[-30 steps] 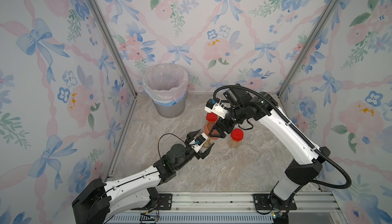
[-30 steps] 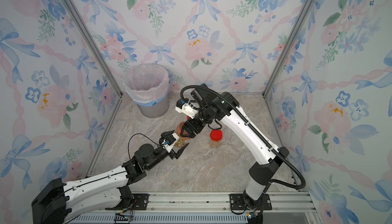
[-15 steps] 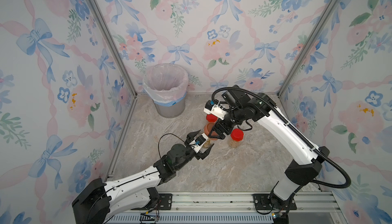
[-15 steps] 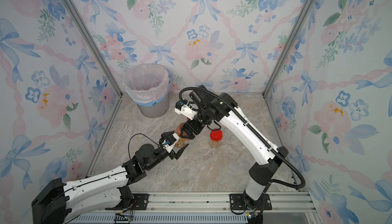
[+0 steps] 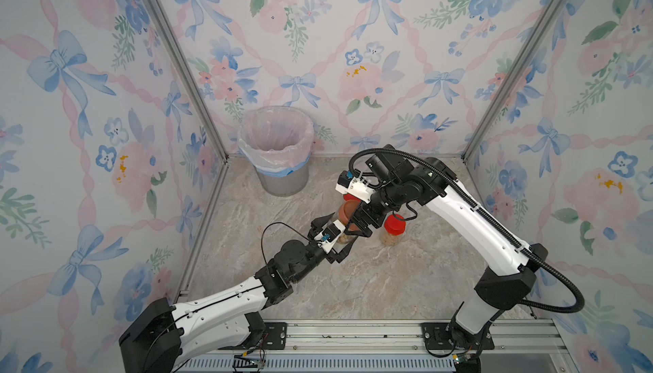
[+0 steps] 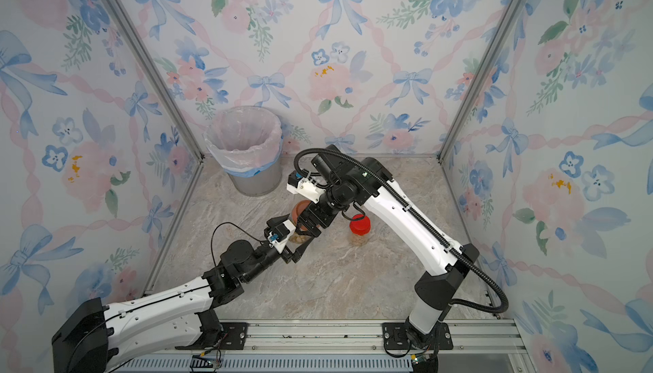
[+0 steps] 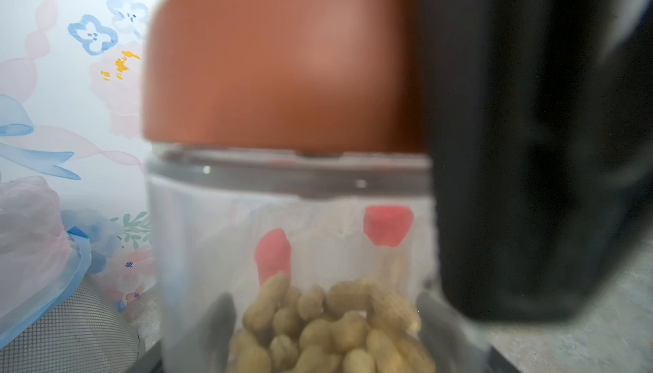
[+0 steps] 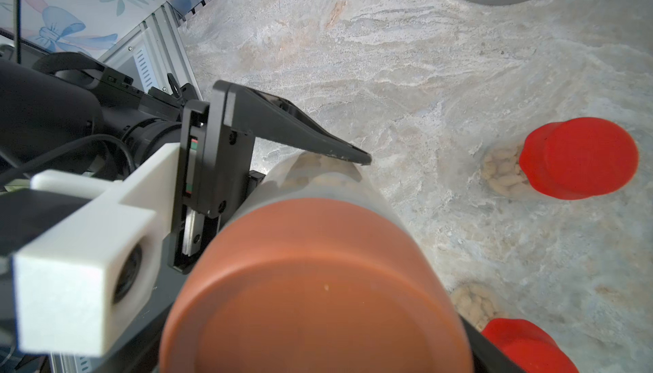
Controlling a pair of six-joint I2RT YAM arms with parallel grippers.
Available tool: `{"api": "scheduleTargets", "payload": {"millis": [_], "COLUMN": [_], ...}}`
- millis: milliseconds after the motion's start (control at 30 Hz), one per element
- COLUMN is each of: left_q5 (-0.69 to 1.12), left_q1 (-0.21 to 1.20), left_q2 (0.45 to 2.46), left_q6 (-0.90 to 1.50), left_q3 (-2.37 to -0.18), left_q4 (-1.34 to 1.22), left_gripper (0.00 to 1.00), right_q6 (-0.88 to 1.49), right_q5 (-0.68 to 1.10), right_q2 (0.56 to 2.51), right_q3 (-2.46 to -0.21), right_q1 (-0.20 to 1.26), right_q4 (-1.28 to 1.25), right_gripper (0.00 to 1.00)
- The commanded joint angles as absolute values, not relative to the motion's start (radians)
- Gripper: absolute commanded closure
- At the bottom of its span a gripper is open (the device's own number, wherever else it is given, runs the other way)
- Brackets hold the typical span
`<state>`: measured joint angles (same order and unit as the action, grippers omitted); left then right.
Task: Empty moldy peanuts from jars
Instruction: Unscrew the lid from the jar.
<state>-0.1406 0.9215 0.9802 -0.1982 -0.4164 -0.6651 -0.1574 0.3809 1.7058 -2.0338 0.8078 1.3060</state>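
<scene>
Top views both show the left gripper (image 5: 343, 237) closed on the clear wall of the brown-lidded jar (image 6: 300, 210), which stands upright between its jaws, while the right gripper (image 5: 353, 217) hangs above with its jaws straddling the brown lid (image 5: 346, 211); whether they press on it cannot be told. One red-lidded jar (image 5: 394, 228) stands just beside the right jaws, a second red lid (image 5: 349, 197) peeps out behind them, and the grey mesh bin (image 5: 282, 182) with its pinkish liner (image 5: 275, 134) is well apart, beyond both. Left wrist view: the jar fills the space between the left jaws, a smooth matte lid over a clear cylinder, the moldy peanuts (image 7: 332, 325) heaped at its bottom; a black finger (image 7: 530, 141) of the right gripper stands hard beside the lid, contact too blurred to tell. Right wrist view: the round lid sits between the right jaws, a black wedge-shaped left finger (image 8: 296, 138) lies flat on the glass below it, and both red-lidded jars hold pale peanuts on the marbled floor (image 8: 388, 53) off to one side of the jaws.
</scene>
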Motion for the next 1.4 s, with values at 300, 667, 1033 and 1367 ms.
{"api": "scheduleTargets", "payload": {"millis": [300, 667, 1033, 1367], "left_q5": [-0.145, -0.152, -0.151, -0.159], "left_q1": [0.917, 0.915, 0.908, 0.902], "left_q2": [0.974, 0.983, 0.968, 0.972], "left_q6": [-0.195, -0.193, -0.192, -0.19], "left_q3": [-0.458, -0.466, -0.472, -0.471], "left_q4": [-0.788, -0.788, -0.789, -0.788], "left_gripper": [0.77, 0.77, 0.77, 0.78], "right_q6": [-0.151, -0.14, -0.098, -0.078], "right_q5": [0.43, 0.453, 0.423, 0.4], "right_q2": [1.629, 1.6, 1.548, 1.48], "right_q3": [-2.013, -1.965, -1.845, -1.78], "right_q1": [0.82, 0.835, 0.822, 0.787], "right_q4": [1.316, 1.314, 1.246, 1.23], "right_gripper": [0.03, 0.03, 0.03, 0.03]}}
